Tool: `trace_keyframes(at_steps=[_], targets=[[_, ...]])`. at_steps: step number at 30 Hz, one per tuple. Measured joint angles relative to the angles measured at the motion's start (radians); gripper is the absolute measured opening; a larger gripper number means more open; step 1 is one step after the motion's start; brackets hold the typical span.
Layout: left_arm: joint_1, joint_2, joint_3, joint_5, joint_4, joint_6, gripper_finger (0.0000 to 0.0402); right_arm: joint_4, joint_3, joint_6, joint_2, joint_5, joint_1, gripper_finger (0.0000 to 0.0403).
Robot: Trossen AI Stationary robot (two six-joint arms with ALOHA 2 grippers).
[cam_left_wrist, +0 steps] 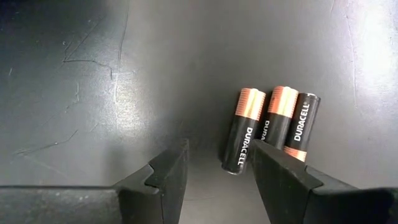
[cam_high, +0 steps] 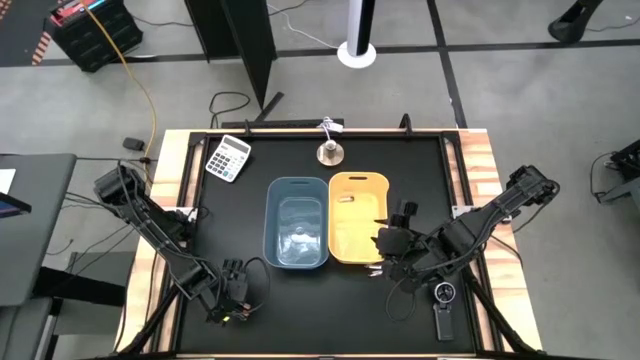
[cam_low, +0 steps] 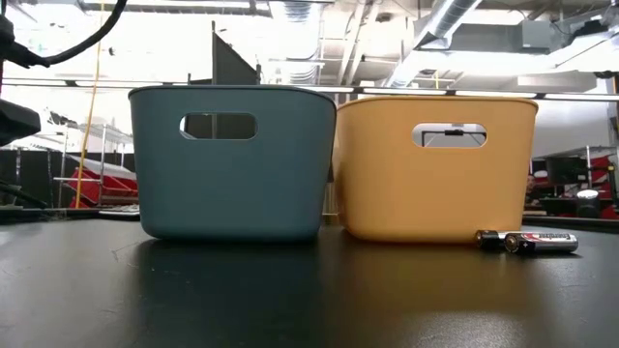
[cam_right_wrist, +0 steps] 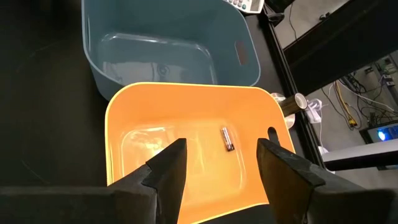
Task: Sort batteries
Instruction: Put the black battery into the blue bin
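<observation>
Three dark batteries with copper ends [cam_left_wrist: 273, 124] lie side by side on the black table. My left gripper [cam_left_wrist: 217, 171] is open just above them near the table's near left corner [cam_high: 232, 292]; one finger stands beside the nearest battery [cam_left_wrist: 241, 140], and I cannot tell whether it touches. My right gripper [cam_right_wrist: 217, 155] is open above the yellow bin [cam_right_wrist: 124, 124], over its near right rim [cam_high: 390, 238]. One battery [cam_right_wrist: 227, 138] lies on that bin's floor. Two more batteries [cam_low: 530, 242] lie on the table in front of the yellow bin [cam_low: 435, 164]. The blue bin [cam_high: 297, 222] holds nothing that I can see.
The blue bin [cam_low: 232, 159] and the yellow bin stand side by side mid-table. A calculator [cam_high: 228, 157] and a small bell-shaped object [cam_high: 330, 152] sit near the far edge. A black round-dial gadget with a handle [cam_high: 444, 302] lies near the right arm. Bare mat lies left of the bins.
</observation>
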Motion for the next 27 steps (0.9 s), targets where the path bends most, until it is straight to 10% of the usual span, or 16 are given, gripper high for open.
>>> trace_keyframes(at_steps=[27], targets=[[-0.018, 0.074, 0.003, -0.032, -0.001, -0.027, 0.0168, 0.0, 0.0, 0.0, 0.0, 0.0, 0.0, 0.021]])
